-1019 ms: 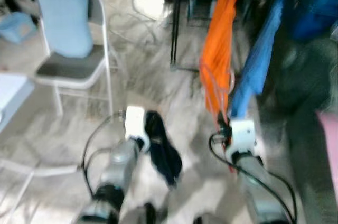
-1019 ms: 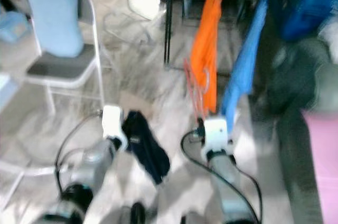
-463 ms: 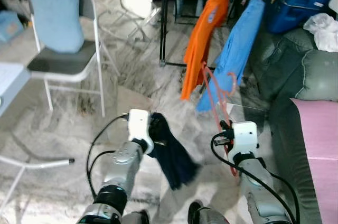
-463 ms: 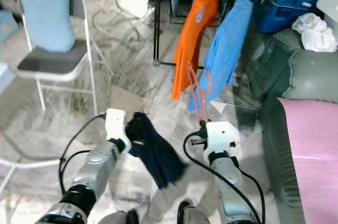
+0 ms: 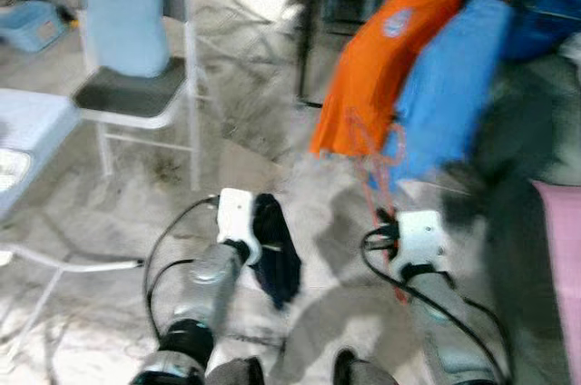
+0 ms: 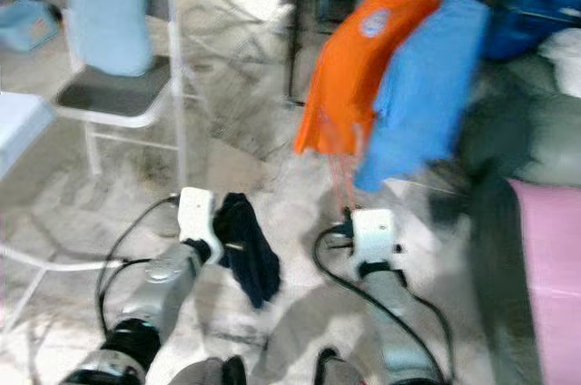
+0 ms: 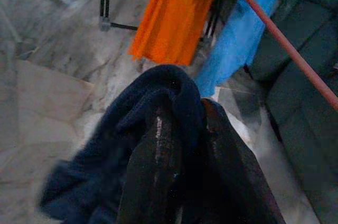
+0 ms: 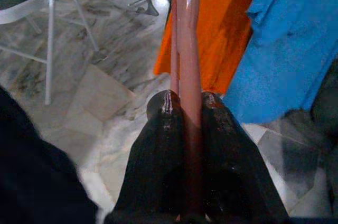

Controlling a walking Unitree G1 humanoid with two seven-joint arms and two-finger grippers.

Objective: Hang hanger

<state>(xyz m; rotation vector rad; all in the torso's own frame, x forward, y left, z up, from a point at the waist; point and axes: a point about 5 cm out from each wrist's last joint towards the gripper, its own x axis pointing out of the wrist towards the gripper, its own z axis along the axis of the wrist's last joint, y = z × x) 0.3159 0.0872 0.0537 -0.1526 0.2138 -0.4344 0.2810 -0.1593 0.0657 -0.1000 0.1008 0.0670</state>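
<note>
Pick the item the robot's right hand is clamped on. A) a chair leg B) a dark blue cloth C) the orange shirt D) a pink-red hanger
D: the right hand has its fingers closed on the pink-red hanger; the dark blue cloth is in the left hand.

A salmon-red hanger (image 8: 188, 49) is seen between the black jaws of the right gripper (image 8: 187, 109). A dark navy garment (image 7: 132, 129) is draped over the black jaws of the left gripper (image 7: 182, 129). Beyond both sets of jaws, an orange shirt (image 5: 386, 63) with a small pale round print is shown beside a bright blue shirt (image 5: 449, 85). The floor (image 5: 254, 122) is patterned in grey-and-white marble veining. A white-framed chair (image 5: 136, 99) carries a light blue cover.
</note>
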